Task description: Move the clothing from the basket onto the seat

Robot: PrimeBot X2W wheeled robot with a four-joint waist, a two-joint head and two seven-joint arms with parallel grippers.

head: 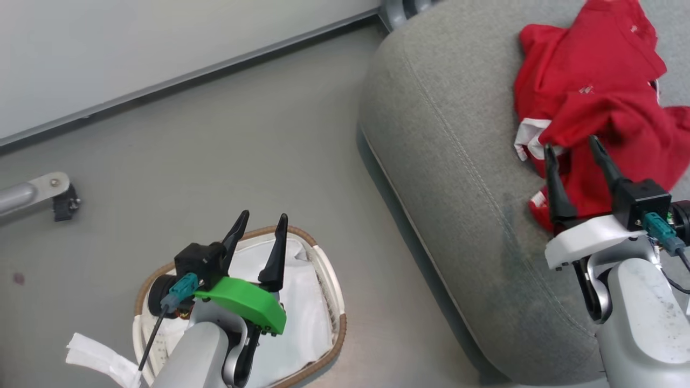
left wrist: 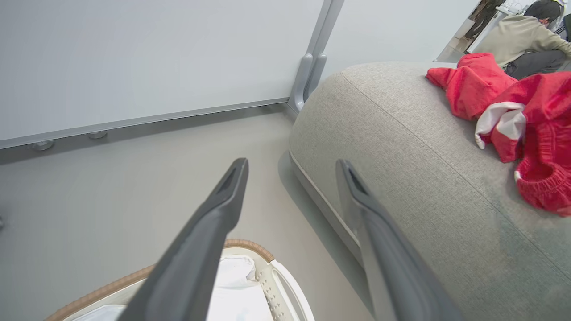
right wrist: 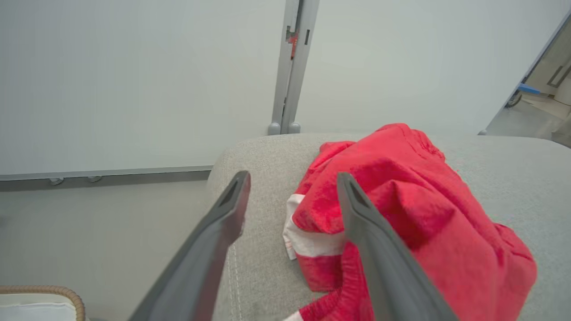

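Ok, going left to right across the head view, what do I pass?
Grey metal bar with a black end → white perforated plastic basket with a brown woven rim → light grey fabric sofa → bright red clothing with white trim.

The grey floor (head: 215, 161) ran up to a pale wall panel (head: 135, 43) with a grey rail (head: 188, 75) along its foot, and 1 upright grey post (right wrist: 290, 67) split the panels. A metal leg (head: 27, 196) ended in a black caster (head: 66, 207), with a small reddish mark (head: 19, 278) on the floor nearby. A crumpled white liner bag (head: 302, 312) lay near a loose white strip (head: 97, 358). Far back, 1 person (left wrist: 522, 38) in a beige top bent forward.
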